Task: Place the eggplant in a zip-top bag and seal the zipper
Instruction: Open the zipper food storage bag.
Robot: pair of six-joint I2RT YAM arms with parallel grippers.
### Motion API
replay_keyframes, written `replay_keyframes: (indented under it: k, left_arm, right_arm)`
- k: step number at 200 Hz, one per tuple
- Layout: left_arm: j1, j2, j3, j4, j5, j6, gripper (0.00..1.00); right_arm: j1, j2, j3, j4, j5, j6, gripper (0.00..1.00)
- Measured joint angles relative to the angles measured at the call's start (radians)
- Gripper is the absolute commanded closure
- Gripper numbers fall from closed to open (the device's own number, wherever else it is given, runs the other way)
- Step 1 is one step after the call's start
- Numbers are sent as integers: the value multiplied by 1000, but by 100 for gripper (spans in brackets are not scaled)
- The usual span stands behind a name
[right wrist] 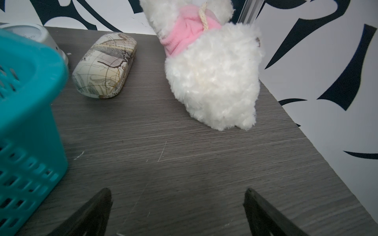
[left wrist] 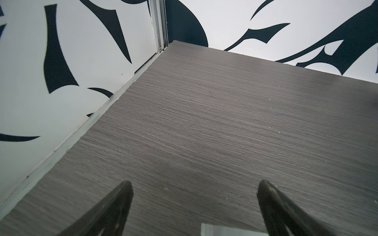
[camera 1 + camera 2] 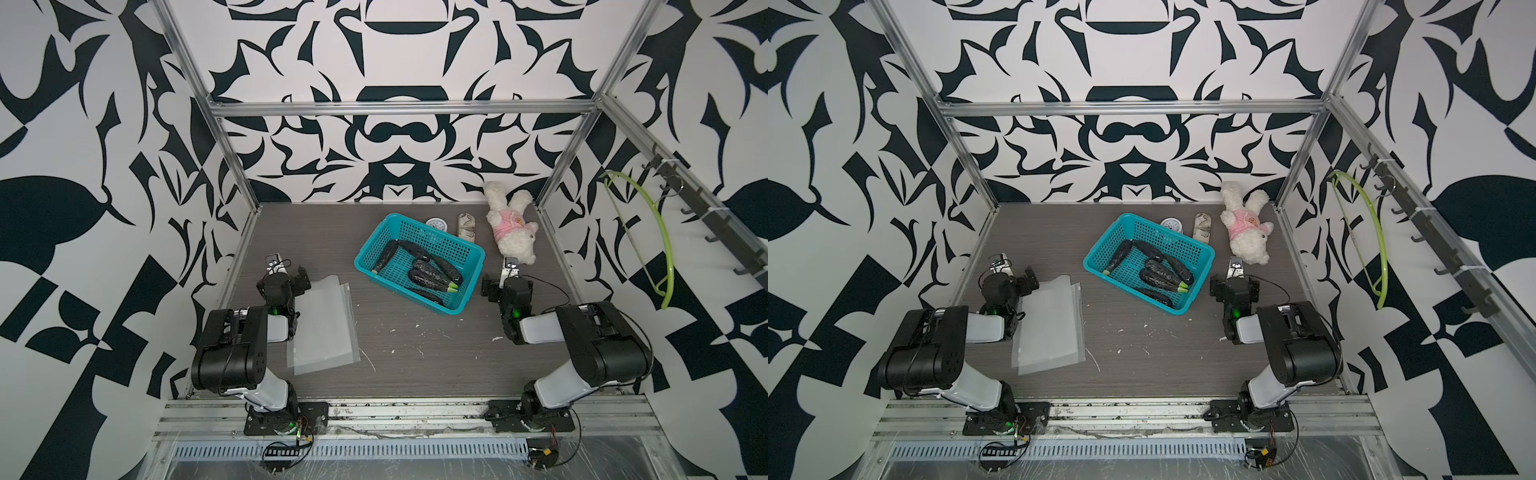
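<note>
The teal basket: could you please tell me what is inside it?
Several dark eggplants lie loose in the teal basket. Its near wall partly hides the closest one; anything beneath them is covered.

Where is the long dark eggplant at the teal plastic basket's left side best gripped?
Probably mid-body, from above, jaws across its width: the long dark eggplant lies flat, middle clear of the others, and the teal plastic basket walls it in.
</note>
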Motion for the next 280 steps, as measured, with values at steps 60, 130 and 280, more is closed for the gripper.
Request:
replay_keyframes:
  k: [60, 130, 280]
  left_arm:
    - [0, -6, -1, -4, 0, 0, 0]
    - [10, -225, 223, -443, 21, -29, 0]
    - [53, -224, 440, -1257, 368, -308, 25]
  right_arm:
    - [-6, -28, 3, -51, 8, 10, 0]
    - [-16, -243, 229, -473, 89, 44, 0]
    - [13, -469, 414, -1026, -312, 290, 6]
